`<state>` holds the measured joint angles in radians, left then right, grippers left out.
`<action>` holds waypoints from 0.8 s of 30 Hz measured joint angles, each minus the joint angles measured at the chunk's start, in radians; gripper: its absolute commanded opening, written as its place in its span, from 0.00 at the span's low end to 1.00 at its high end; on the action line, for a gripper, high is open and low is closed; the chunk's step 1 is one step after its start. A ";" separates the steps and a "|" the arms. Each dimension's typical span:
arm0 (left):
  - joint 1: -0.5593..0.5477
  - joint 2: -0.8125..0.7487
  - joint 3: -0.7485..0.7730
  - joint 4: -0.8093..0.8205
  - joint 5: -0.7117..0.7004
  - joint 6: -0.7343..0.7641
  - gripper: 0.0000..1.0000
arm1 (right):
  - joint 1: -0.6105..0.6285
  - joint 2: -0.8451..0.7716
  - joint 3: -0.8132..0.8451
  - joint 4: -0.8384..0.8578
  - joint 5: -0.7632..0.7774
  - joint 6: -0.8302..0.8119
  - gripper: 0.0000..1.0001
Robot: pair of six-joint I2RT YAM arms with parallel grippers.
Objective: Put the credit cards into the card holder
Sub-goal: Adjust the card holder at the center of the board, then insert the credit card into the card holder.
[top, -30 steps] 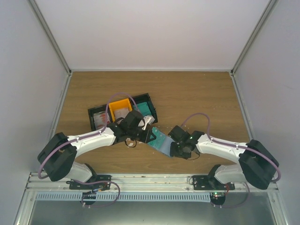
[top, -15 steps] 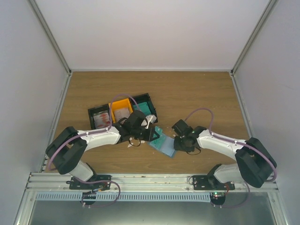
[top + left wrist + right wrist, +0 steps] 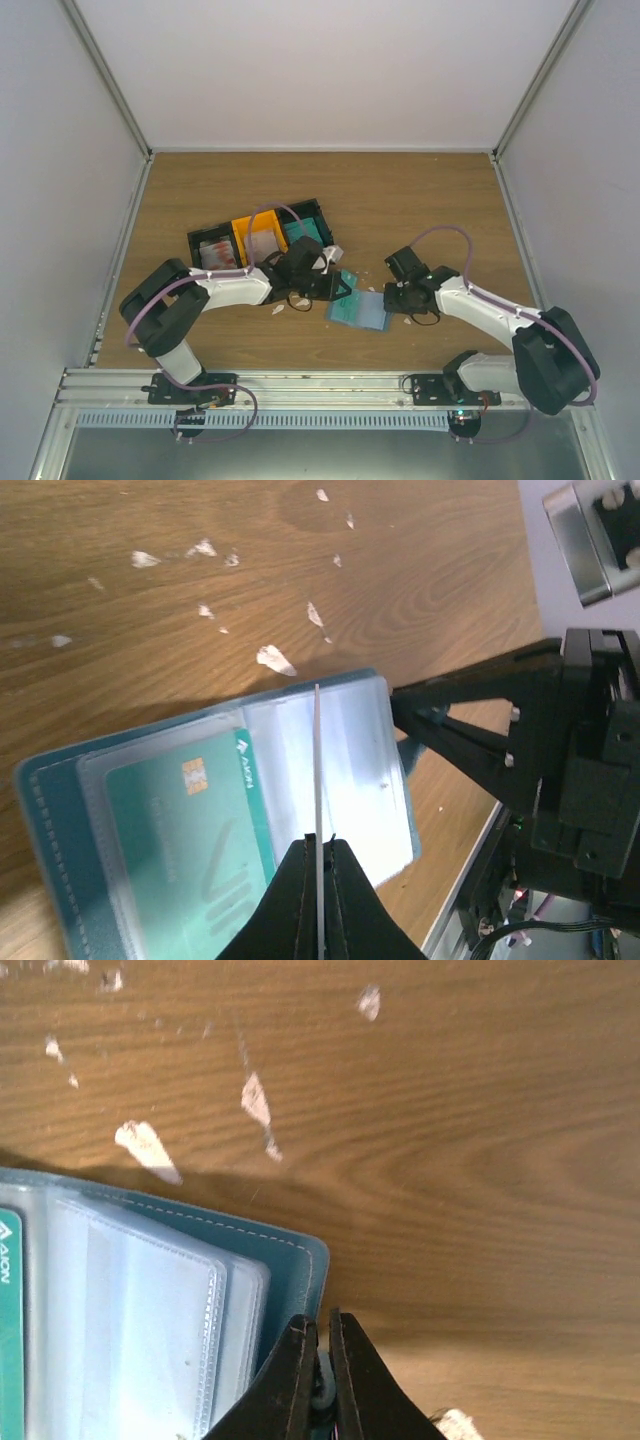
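- A robot test cell in a lab, not a home or a shop.
- Plain white wall panels (image 3: 330, 70) box in the wooden bench (image 3: 430, 190) on three sides, joined by bare metal posts (image 3: 108, 85).
- Two white-and-black robot arms, the left arm (image 3: 225, 288) and the right arm (image 3: 490, 310), are bolted to a metal rail (image 3: 320, 385) at the near edge.
- Purple cables (image 3: 440, 232) loop loose along both arms.

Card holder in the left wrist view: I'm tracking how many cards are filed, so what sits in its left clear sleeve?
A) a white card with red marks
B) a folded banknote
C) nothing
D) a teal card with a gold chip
D: a teal card with a gold chip shows through the clear sleeve of the open card holder.
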<state>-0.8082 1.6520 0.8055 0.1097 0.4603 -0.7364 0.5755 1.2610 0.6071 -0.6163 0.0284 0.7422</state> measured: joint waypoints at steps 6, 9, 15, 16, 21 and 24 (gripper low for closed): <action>-0.042 0.044 0.039 0.015 0.000 -0.024 0.00 | -0.034 0.009 0.002 0.040 0.031 -0.064 0.33; -0.056 0.073 0.052 0.031 -0.003 -0.043 0.00 | -0.036 0.008 0.003 0.037 0.035 -0.062 0.44; -0.079 0.108 0.058 0.073 -0.024 -0.103 0.00 | -0.037 -0.083 -0.011 -0.002 -0.030 -0.045 0.49; -0.084 0.111 0.058 0.083 -0.030 -0.114 0.00 | -0.037 -0.101 -0.019 -0.002 -0.051 -0.044 0.49; -0.113 0.120 0.045 0.140 -0.084 -0.179 0.00 | -0.037 -0.128 -0.077 0.018 -0.174 -0.023 0.46; -0.123 0.122 0.031 0.158 -0.117 -0.212 0.00 | -0.037 -0.111 -0.098 0.031 -0.213 -0.014 0.44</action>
<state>-0.9314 1.7744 0.8360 0.2672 0.3431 -0.9482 0.5381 1.1496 0.5091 -0.5858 -0.1844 0.7280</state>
